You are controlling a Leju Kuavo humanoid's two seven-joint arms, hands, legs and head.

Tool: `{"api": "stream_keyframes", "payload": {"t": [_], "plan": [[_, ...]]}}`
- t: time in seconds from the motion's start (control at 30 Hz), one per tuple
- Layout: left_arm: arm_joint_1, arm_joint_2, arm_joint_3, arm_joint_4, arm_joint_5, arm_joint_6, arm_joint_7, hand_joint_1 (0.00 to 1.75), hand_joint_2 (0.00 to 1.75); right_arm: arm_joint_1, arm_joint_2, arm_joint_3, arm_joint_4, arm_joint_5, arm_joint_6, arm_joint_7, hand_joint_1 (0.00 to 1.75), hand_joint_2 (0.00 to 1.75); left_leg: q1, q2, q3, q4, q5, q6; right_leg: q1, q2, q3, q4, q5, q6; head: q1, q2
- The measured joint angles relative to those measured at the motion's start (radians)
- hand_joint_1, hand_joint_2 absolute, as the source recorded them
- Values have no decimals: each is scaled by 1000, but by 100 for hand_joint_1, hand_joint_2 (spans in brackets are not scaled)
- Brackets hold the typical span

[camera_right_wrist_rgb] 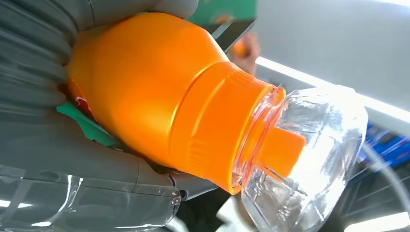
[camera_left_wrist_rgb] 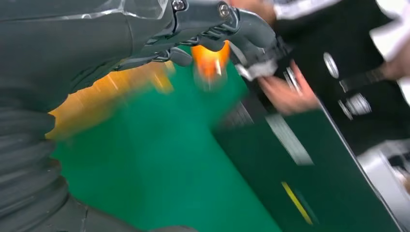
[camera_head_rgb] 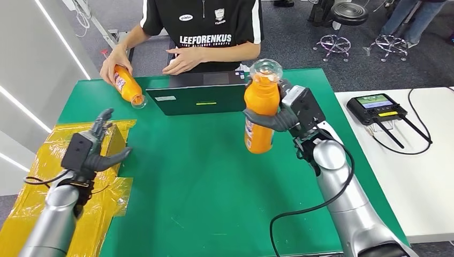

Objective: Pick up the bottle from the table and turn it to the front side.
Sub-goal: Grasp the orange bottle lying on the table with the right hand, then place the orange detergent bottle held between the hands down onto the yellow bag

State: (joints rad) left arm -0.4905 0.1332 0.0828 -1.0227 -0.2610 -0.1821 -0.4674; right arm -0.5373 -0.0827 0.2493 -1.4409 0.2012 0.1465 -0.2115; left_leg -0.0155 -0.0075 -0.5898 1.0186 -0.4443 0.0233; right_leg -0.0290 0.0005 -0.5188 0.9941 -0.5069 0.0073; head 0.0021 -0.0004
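Orange bottle (camera_head_rgb: 260, 110): standing upright in the air above the green desk (camera_head_rgb: 214, 176), the right hand (camera_head_rgb: 284, 115) gripping it around the middle; its body is showing solid orange with a label low on its side, and a clear domed cap (camera_right_wrist_rgb: 309, 159) is sitting over an orange spout. Second orange bottle (camera_head_rgb: 127, 84): held tilted at the desk's far edge, a person's hand (camera_head_rgb: 112, 63) gripping it. Dark laptop (camera_head_rgb: 201, 93): standing open between the two bottles. Left hand (camera_head_rgb: 93, 147): hanging over the yellow sheet (camera_head_rgb: 37, 187), fingers spread, holding nothing. Black handheld controller (camera_head_rgb: 377, 107): lying on the white side table (camera_head_rgb: 423, 176).
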Motion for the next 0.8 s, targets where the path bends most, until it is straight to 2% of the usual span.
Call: {"api": "stream_keyframes", "payload": {"t": [0.27,0.37,0.53,0.8], "plan": [[-101,-186,-172,140,71,-49,-24,0,175,-64,110,119,48,-93,23,11,175,175,0,-2,-1,0,0,0,0,-1,0,0,1,1,0,0],[-124,-239,-216,164,75,-57,-25,0,175,-73,145,148,60,-110,30,12,175,175,0,-2,-1,0,0,0,0,-1,0,0,1,1,0,0],[-152,-286,-263,196,69,-41,-33,0,175,-87,181,176,75,-121,41,12,175,175,0,-2,-1,0,0,0,0,-2,0,0,1,1,0,0],[-165,-315,-285,232,65,-5,-47,0,175,-109,213,182,105,-131,55,10,175,175,0,-2,-1,0,0,0,0,-1,0,0,1,1,0,0]]}}
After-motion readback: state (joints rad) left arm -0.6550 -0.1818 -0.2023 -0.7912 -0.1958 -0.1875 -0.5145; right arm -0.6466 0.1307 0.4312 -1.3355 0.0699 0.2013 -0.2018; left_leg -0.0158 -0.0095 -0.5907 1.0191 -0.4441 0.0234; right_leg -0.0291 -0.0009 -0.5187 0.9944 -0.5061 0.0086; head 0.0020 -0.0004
